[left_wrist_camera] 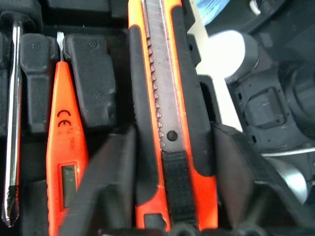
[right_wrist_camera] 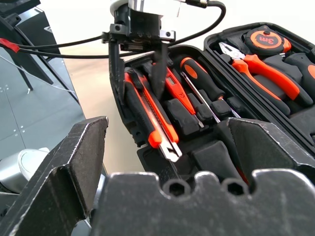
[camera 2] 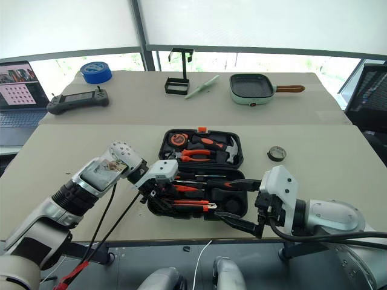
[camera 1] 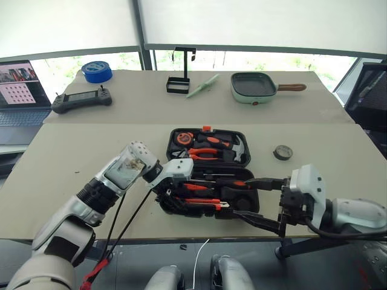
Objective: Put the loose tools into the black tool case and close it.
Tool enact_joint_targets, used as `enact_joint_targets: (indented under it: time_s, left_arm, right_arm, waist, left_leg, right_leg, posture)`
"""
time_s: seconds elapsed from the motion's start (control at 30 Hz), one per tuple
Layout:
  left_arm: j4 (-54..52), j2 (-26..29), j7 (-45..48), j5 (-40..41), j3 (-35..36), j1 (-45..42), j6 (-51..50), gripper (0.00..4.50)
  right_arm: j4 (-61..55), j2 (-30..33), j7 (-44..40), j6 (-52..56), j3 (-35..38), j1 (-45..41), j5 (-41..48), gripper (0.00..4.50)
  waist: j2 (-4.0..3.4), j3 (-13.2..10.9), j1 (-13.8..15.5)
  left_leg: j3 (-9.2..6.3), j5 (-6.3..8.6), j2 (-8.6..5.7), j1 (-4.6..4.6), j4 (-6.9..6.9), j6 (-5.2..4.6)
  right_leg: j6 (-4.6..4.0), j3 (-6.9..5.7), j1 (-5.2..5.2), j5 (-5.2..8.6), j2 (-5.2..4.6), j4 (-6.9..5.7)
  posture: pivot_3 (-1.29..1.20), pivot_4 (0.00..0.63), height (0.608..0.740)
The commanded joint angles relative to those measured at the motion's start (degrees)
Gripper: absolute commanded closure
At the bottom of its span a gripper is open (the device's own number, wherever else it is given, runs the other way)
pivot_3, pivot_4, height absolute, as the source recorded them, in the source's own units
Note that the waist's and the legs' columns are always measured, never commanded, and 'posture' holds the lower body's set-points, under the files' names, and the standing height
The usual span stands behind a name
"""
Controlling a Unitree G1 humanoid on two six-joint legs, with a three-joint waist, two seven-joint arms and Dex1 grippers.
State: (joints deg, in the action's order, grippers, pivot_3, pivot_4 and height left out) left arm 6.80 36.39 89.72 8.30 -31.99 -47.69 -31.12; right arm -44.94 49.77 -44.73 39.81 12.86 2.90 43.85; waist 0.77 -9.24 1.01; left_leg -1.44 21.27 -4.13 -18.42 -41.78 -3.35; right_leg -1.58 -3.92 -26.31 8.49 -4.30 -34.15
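On my left, I saw the left gripper reaching down into the near half of the black tool case, its flat black fingers astride the orange-black utility knife, spread just clear of its rubbery sides. The knife lay in its moulded slot beside the thin small orange screwdriver. Further right, the right gripper hung at the case's right end, angular jaws wide apart, empty. The small round dark tape roll sat on the matte table beyond it.
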Motion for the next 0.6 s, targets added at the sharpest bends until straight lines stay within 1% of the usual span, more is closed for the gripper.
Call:
enact_joint_targets:
  time_s: [0.03,0.07,0.13,0.27,0.37,0.47,0.5,0.6]
  left_arm:
    - [-2.7,0.0,1.1,3.0,3.3,-1.3,-2.0,0.21]
    - [-4.3,0.1,1.1,4.7,4.9,-1.3,-3.2,0.05]
    - [-7.8,1.0,1.0,7.2,7.2,-0.7,-5.3,0.01]
    - [-10.2,1.8,-2.2,6.1,8.3,1.4,-4.3,0.01]
    - [-9.2,2.5,-3.2,4.7,8.0,2.8,-1.5,0.75]
    - [-7.9,2.6,-3.6,2.8,7.2,3.5,2.2,1.92]
    - [-7.4,2.5,-3.7,2.4,6.9,3.5,2.9,2.16]
    - [-6.5,2.0,-3.6,1.9,6.8,3.6,4.1,3.31]
  right_arm:
    - [-0.7,-0.5,0.4,-1.9,-0.1,-1.2,-0.5,0.00]
    - [-0.6,-0.5,0.3,-2.0,-0.4,-1.3,-0.6,0.00]
    - [-0.4,-0.6,-0.1,-2.3,-0.7,-1.3,-0.7,0.00]
    - [0.2,-0.3,-0.8,-2.4,-1.0,-1.8,-0.8,0.00]
    - [0.9,0.3,-1.8,-2.5,-1.5,-2.3,-1.4,0.00]
    - [1.8,0.6,-2.6,-2.8,-1.7,-3.0,-2.1,0.00]
    - [2.0,0.7,-2.8,-2.8,-1.7,-3.1,-2.2,0.00]
    - [2.1,0.5,-3.1,-2.8,-1.6,-3.2,-2.4,0.00]
  waist:
    - [0.00,0.0,0.1]
    - [0.00,0.0,0.2]
    - [0.02,0.0,0.2]
    - [0.02,0.0,0.0]
    - [0.02,0.0,0.0]
    - [0.02,0.0,0.2]
    - [0.02,0.0,0.2]
    - [0.02,0.0,0.3]
  left_leg:
    - [0.00,0.00,0.00,0.00,0.00,-0.01]
    - [0.00,0.00,0.00,-0.01,-0.01,-0.01]
    - [-0.01,0.01,0.00,-0.03,-0.04,-0.02]
    - [-0.01,0.01,0.00,0.00,-0.04,-0.02]
    - [-0.01,0.01,0.00,0.02,-0.04,-0.02]
    - [-0.01,0.01,0.00,0.01,-0.04,-0.02]
    - [-0.01,0.01,0.00,0.01,-0.04,-0.02]
    - [-0.01,0.01,-0.01,0.01,-0.04,-0.02]
  right_leg:
    - [0.00,0.00,0.00,0.00,0.00,0.00]
    - [0.00,0.00,0.00,0.00,0.00,0.01]
    - [0.01,0.00,0.00,-0.01,0.00,0.01]
    - [0.02,0.00,-0.01,0.00,0.01,0.01]
    - [0.02,0.01,0.01,-0.01,0.00,0.00]
    - [0.02,0.00,0.00,0.00,0.01,0.00]
    - [0.02,0.00,0.00,0.00,0.00,0.01]
    - [0.02,0.00,0.00,0.00,0.00,0.02]
  posture:
    - [0.00,0.150,0.740]
    - [0.00,0.150,0.740]
    - [0.00,0.150,0.740]
    - [0.00,0.150,0.740]
    - [0.00,0.150,0.740]
    - [0.00,0.150,0.740]
    - [0.00,0.150,0.740]
    - [0.00,0.150,0.740]
